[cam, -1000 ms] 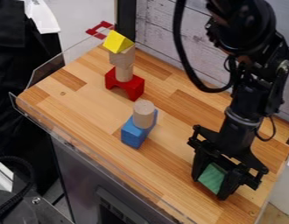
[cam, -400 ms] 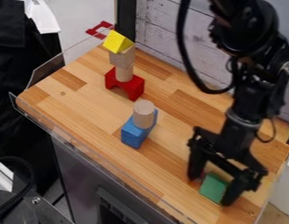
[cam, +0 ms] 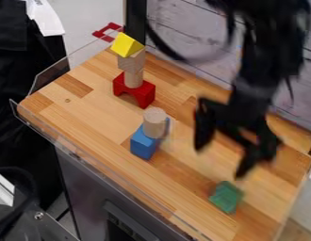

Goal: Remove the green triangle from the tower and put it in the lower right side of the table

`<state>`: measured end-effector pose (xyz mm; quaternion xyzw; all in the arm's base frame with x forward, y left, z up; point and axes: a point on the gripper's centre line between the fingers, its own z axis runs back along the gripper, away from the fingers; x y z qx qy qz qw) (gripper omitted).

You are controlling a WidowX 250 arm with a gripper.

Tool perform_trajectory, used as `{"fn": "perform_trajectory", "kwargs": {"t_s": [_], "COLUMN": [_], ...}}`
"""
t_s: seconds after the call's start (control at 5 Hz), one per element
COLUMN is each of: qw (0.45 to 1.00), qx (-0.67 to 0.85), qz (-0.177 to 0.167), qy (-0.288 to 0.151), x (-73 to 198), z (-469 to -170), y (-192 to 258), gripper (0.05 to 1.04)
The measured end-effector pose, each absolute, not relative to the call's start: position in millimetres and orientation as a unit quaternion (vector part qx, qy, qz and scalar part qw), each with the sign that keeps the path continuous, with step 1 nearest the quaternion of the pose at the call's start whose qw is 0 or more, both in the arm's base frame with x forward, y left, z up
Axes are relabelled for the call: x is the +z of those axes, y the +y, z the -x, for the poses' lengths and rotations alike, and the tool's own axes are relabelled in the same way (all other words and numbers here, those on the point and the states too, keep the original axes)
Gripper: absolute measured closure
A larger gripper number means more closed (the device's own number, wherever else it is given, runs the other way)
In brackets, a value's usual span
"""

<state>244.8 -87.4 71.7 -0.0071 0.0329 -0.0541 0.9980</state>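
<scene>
fingers [cam: 204,133] lifted clear, green triangle [cam: 226,197] released

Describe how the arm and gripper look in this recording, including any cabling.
The arm is black, with a greyer band above the gripper. The gripper is black too, with two fingers. A dark cable loops out beside the arm.

green triangle [cam: 226,196], blue block [cam: 144,143], yellow prism [cam: 127,44] above red arch [cam: 134,90]
</scene>
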Motion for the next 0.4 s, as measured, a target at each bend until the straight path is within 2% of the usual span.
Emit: {"fn": "perform_trajectory", "kwargs": {"t_s": [0.2, 0.4], "qw": [0.999, 0.999], "qx": [-0.028, -0.016], "qz": [0.013, 0.01], "qy": [0.017, 0.029], "x": [88, 90], "z": [-262, -262], "y": [-51, -34], "gripper": [0.096, 0.095]}}
